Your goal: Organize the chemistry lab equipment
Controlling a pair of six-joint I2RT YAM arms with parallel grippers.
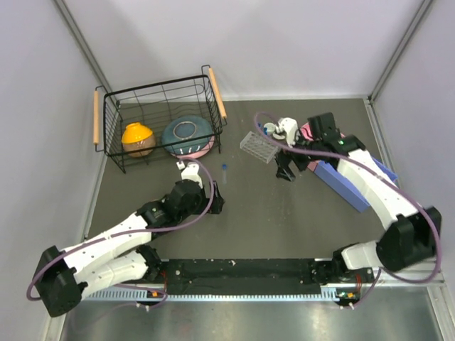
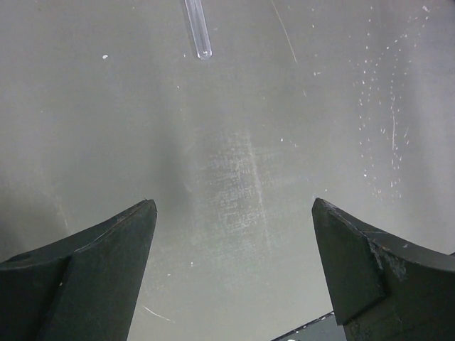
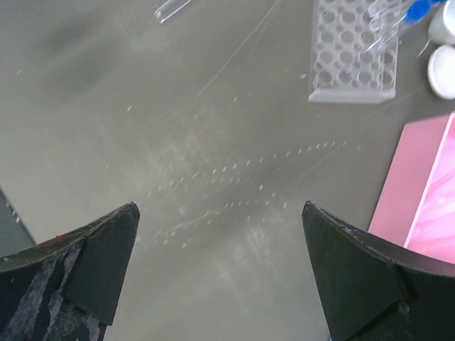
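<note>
A clear tube rack (image 1: 257,147) stands at the back middle of the table; it shows in the right wrist view (image 3: 353,53) with a blue-capped tube (image 3: 405,18) leaning in it. Two white cups (image 3: 443,71) sit just beyond the rack. One loose blue-capped tube (image 1: 225,172) lies on the table; its clear end shows in the left wrist view (image 2: 199,32) and the right wrist view (image 3: 170,8). My left gripper (image 1: 215,204) (image 2: 233,213) is open and empty, just short of that tube. My right gripper (image 1: 286,172) (image 3: 220,213) is open and empty, near the rack. No pipettes show.
A black wire basket (image 1: 162,92) at the back left holds an orange bowl (image 1: 138,138) and a blue bowl (image 1: 188,135). A pink open box (image 3: 419,192) and a blue box (image 1: 341,185) lie at the right, under my right arm.
</note>
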